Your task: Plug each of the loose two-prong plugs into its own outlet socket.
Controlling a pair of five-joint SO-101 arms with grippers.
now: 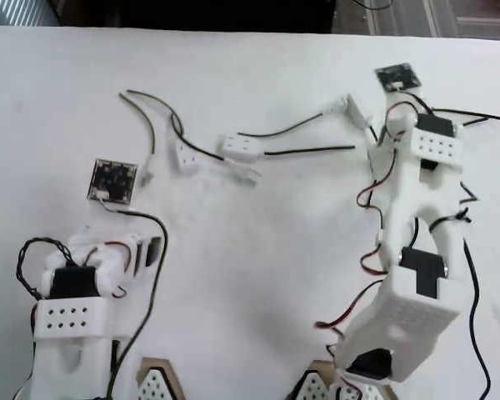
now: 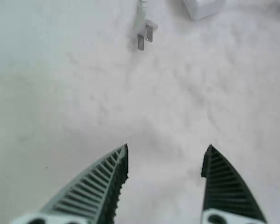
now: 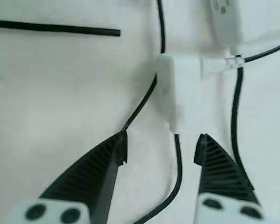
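A loose two-prong plug (image 2: 143, 30) lies flat on the white table (image 2: 84, 93), well ahead of my open left gripper (image 2: 167, 148), prongs towards it. From above, this plug (image 1: 148, 177) ends a black cable, with the left gripper (image 1: 142, 250) below it. Two white socket blocks (image 1: 186, 156) (image 1: 242, 147) sit mid-table, another plug (image 1: 250, 173) beside them. My right gripper (image 3: 162, 140) is open just short of a white boxy piece (image 3: 177, 88) on a black cable. I cannot tell whether that piece is a plug or a socket.
A free cable end (image 3: 119, 31) lies near the right gripper, seen from above as a black cable (image 1: 317, 151). A white piece (image 1: 350, 107) ends another cable by the right arm (image 1: 417, 192). Small camera boards (image 1: 112, 179) (image 1: 397, 77) ride each wrist.
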